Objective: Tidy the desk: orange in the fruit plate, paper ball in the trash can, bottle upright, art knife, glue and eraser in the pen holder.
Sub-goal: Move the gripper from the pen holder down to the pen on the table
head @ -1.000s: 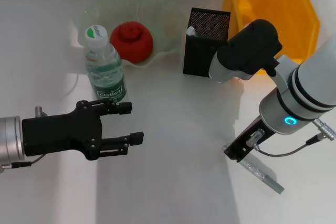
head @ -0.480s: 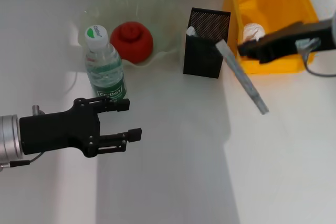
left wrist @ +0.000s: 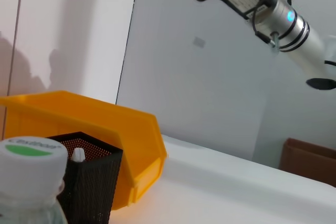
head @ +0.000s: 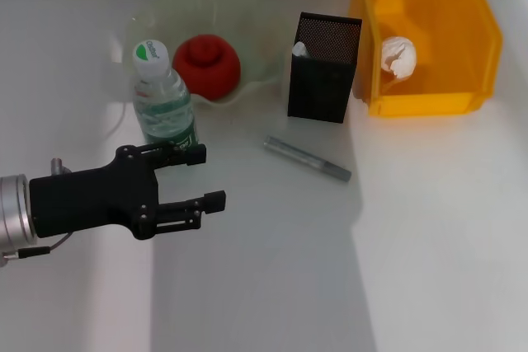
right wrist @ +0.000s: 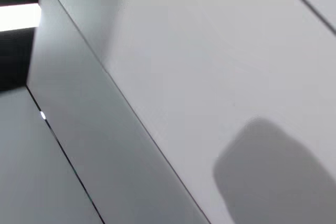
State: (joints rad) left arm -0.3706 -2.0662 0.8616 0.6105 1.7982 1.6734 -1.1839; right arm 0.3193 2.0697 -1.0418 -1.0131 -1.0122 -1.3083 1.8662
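White desk (head: 272,286) bears a grey art knife (head: 307,159); left end effector (head: 202,177) hovers agape.

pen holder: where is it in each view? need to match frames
Head: pen holder upper centre, between fruit plate and trash can.
Left wrist: pen holder low, beside the bottle cap.
Right wrist: not in it.
Shared landmark: trash can directly beside it.

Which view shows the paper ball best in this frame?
The head view: the paper ball lies in plain sight inside the trash can. The left wrist view shows only the can's outer wall, hiding the ball. The right wrist view shows neither.
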